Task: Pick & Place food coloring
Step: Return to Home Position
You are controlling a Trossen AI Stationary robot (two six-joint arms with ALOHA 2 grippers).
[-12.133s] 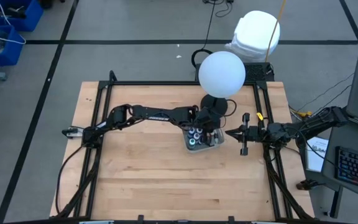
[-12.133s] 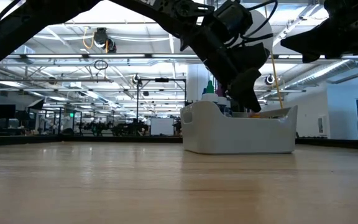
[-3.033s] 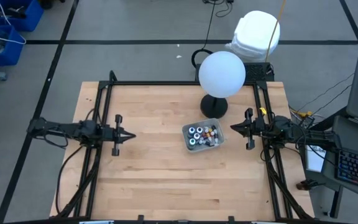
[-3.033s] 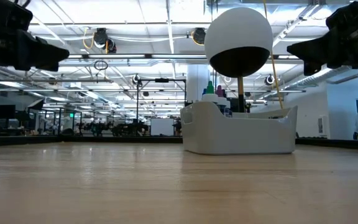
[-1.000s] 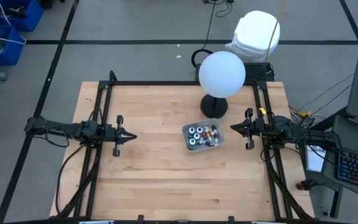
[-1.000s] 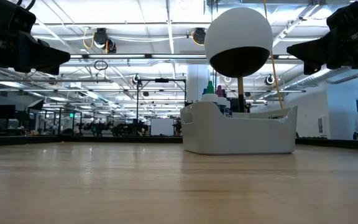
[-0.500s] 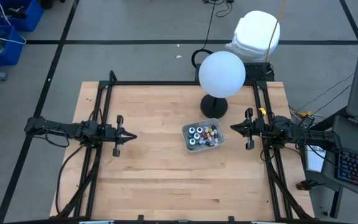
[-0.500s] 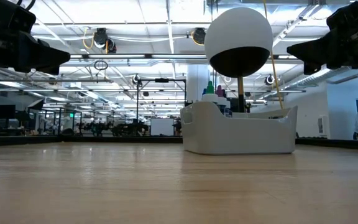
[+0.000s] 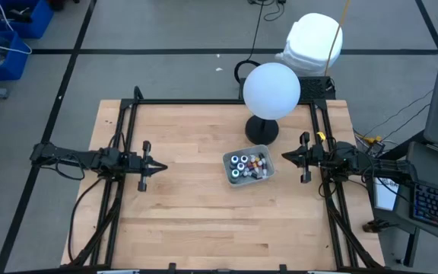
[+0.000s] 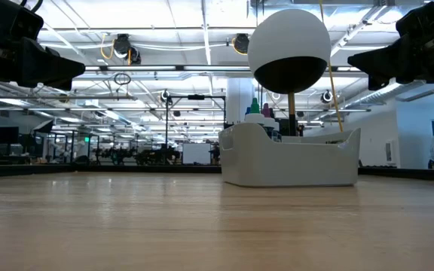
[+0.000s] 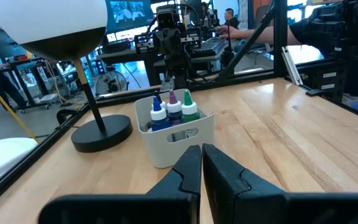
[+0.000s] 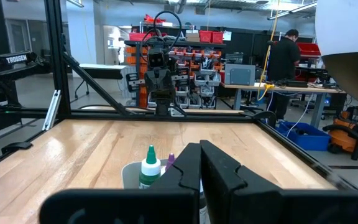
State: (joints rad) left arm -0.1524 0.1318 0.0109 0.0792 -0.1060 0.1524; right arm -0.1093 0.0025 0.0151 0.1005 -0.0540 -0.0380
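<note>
text: TROSSEN | white letters on dark arm segment (image 12: 22,60) | right wrist view | nothing else legible

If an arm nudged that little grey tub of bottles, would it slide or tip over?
Probably slide: the tub looks low and broad, flat on the smooth wooden table. The small bottles lie jumbled inside; the larger ones stand upright, so they would likely wobble but stay up. It looks like thin plastic, so probably light.
</note>
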